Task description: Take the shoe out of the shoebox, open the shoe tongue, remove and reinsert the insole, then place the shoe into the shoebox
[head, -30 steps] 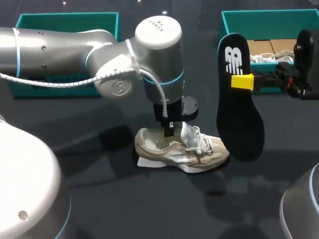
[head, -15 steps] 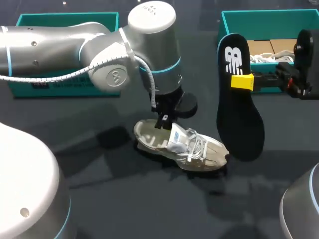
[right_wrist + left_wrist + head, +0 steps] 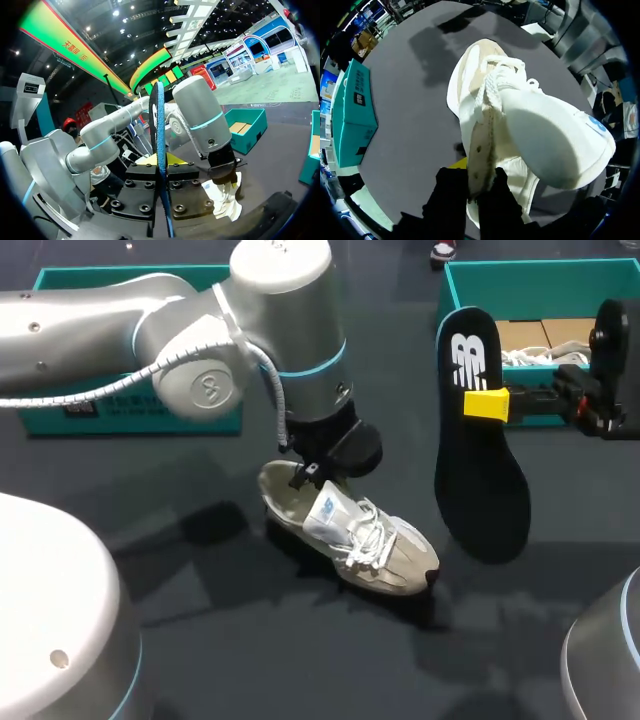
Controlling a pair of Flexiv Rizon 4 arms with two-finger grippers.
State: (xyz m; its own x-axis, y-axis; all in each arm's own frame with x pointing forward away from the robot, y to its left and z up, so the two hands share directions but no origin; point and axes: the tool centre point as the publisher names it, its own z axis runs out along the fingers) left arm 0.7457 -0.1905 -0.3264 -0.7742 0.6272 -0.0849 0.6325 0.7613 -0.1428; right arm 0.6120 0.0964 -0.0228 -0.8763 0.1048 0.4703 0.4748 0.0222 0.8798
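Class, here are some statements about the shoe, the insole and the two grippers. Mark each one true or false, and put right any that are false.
1. The right gripper holds the insole outside the shoe. True.
2. The shoe lies in the box at the right. False: it is outside that shoebox, out over the dark table.
3. The left gripper is shut on the shoe's rim. True.
4. The insole lies flat on the table. False: it stands upright in the gripper.
5. The shoe's laces are black. False: the laces are white.
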